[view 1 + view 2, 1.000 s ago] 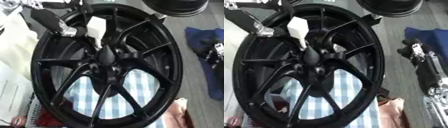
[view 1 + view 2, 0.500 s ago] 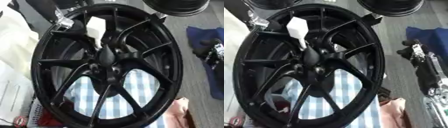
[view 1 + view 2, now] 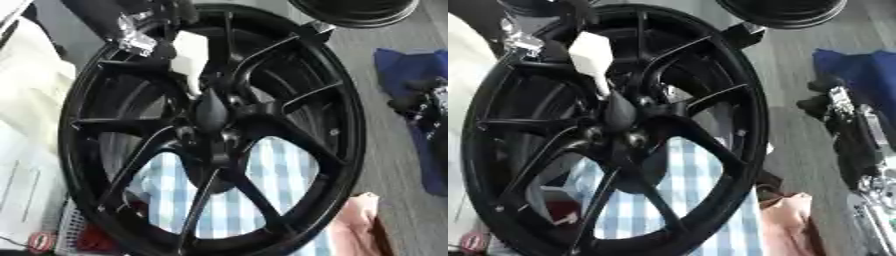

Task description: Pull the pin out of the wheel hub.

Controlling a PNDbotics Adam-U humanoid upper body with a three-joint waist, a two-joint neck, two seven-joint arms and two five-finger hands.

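I can make out the left robot hand (image 3: 140, 35) above the wheel hub (image 3: 214, 110): it is in plain view, its fingers at the rim. The white pin (image 3: 592, 55) hides its lower end behind the hub. Right of the hub, the right robot hand (image 3: 842, 107) is plain to see.

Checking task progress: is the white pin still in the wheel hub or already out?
Still in. The white pin runs down to the hub at the centre of the black wheel, its lower end meeting it.

Checked cloth (image 3: 262, 195), blue fabric (image 3: 859, 67), second wheel (image 3: 359, 11).
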